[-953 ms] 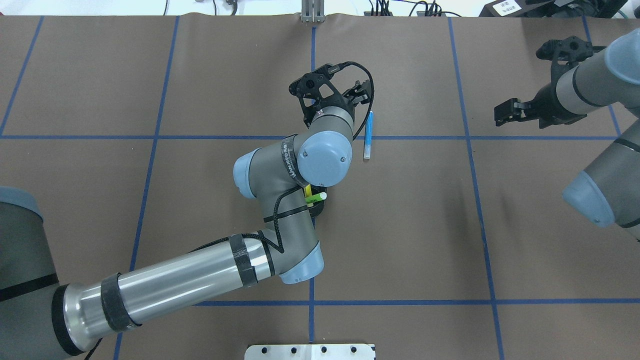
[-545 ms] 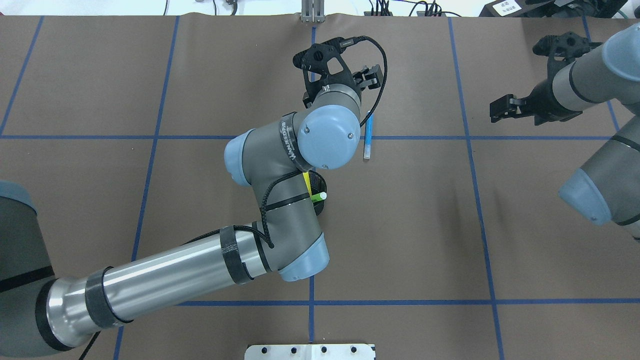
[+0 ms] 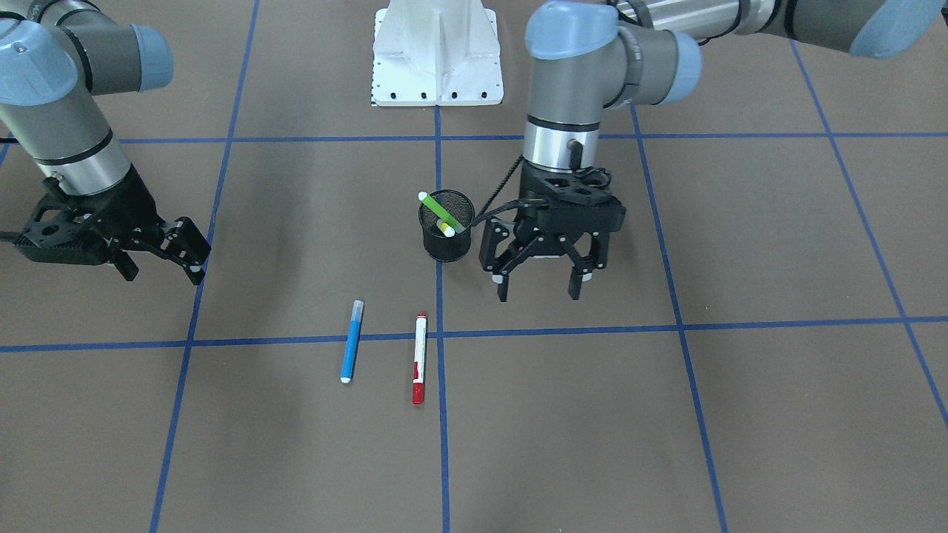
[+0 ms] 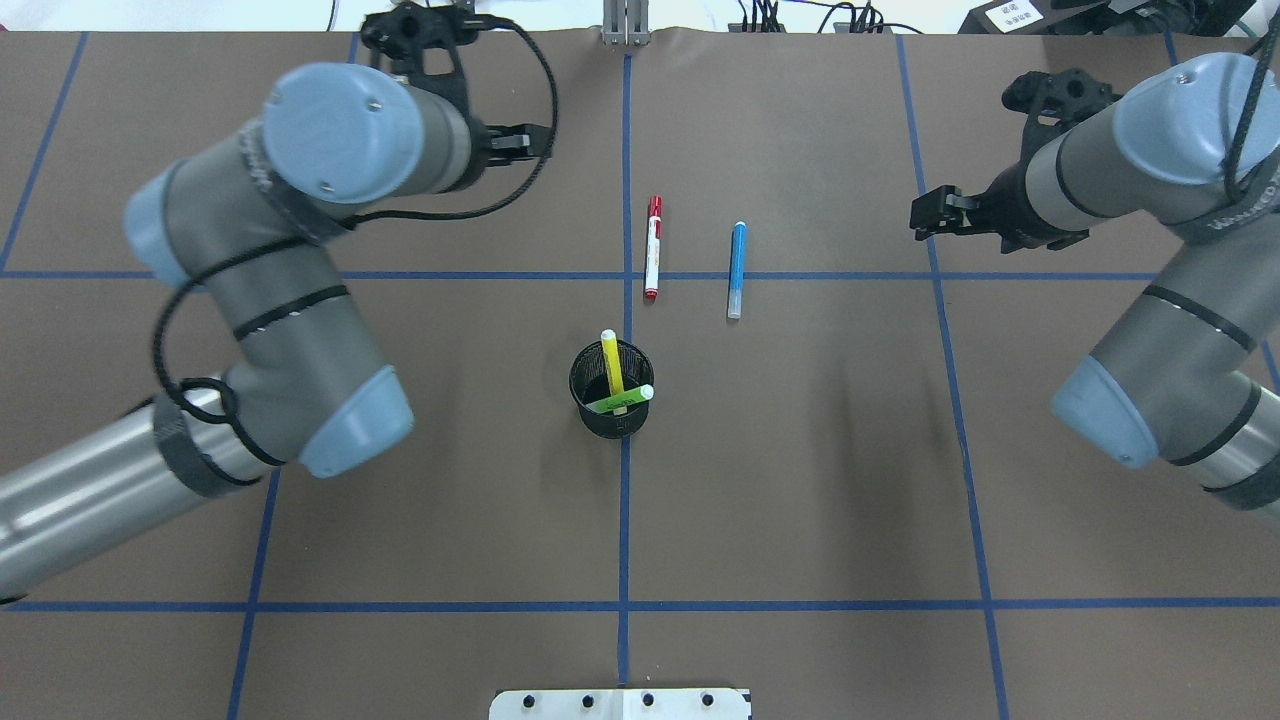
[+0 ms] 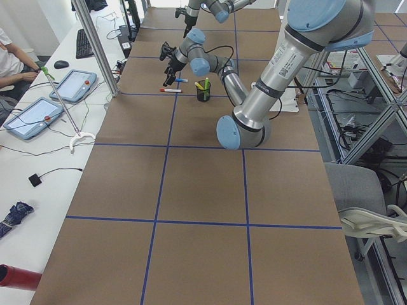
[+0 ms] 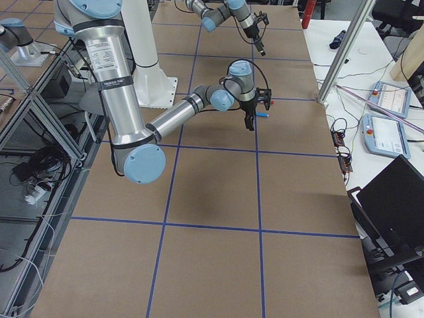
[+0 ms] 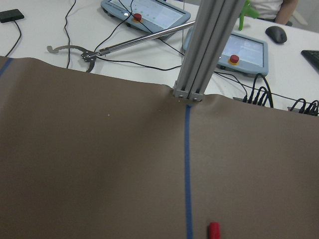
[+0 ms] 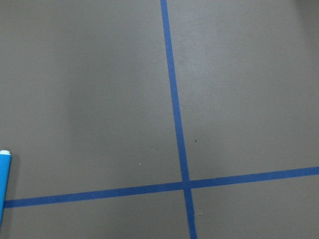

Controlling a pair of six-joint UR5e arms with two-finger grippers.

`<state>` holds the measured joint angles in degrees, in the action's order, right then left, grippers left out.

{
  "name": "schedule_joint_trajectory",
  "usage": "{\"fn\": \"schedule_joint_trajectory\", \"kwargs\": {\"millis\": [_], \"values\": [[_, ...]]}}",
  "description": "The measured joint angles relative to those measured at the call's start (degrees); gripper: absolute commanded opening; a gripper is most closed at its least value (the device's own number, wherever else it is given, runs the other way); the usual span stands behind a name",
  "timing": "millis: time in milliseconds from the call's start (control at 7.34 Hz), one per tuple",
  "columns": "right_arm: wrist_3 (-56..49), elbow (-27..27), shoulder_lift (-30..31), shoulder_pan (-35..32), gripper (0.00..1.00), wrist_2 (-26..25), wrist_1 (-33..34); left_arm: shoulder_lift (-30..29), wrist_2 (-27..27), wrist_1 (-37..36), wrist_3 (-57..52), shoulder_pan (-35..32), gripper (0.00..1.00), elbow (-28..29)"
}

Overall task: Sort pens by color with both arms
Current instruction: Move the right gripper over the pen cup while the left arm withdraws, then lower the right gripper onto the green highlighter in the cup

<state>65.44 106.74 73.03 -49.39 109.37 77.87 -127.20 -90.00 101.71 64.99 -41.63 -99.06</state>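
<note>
Probably light, stiff, slick: blue pen [image 3: 352, 341] and red-capped pen [image 3: 419, 358] lie flat; pinch mid-barrel. Spread and empty: left gripper [image 3: 538, 295], right gripper [image 3: 200, 266].

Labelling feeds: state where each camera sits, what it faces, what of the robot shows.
Front: across the table, facing the white pedestal base; both arms.
Overhead: behind that base, looking down; both arms.
Left side: table's left end; left arm nearest.
Right side: table's right end; right arm nearest.
Left wrist: faces table's far edge; no body.
Right wrist: faces brown mat; no body.
Front and overhead share the black mesh cup.
</note>
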Motion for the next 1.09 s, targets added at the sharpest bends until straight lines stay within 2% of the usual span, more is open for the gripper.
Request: {"fn": "schedule_joint_trajectory", "kwargs": {"millis": [272, 545, 817, 1089], "values": [[10.37, 0.30, -4.04, 5.87, 0.99, -3.43, 0.00, 9.73, -12.17, 0.36, -10.92, -7.82, 1.00, -4.50], [19.49, 2.09, -7.24, 13.33, 0.99, -7.70, 0.00, 15.21, -20.87, 0.63, -16.19, -13.33, 1.00, -5.89], [21.94, 2.82, -9.71, 19.59, 0.96, -10.70, -0.04, 16.89, -23.44, 0.62, -17.01, -14.62, 1.00, -6.70], [21.93, 2.27, -11.70, 22.99, 0.88, -11.64, -0.86, 17.20, -24.62, 0.54, -16.95, -14.77, 1.00, -7.24]]}}
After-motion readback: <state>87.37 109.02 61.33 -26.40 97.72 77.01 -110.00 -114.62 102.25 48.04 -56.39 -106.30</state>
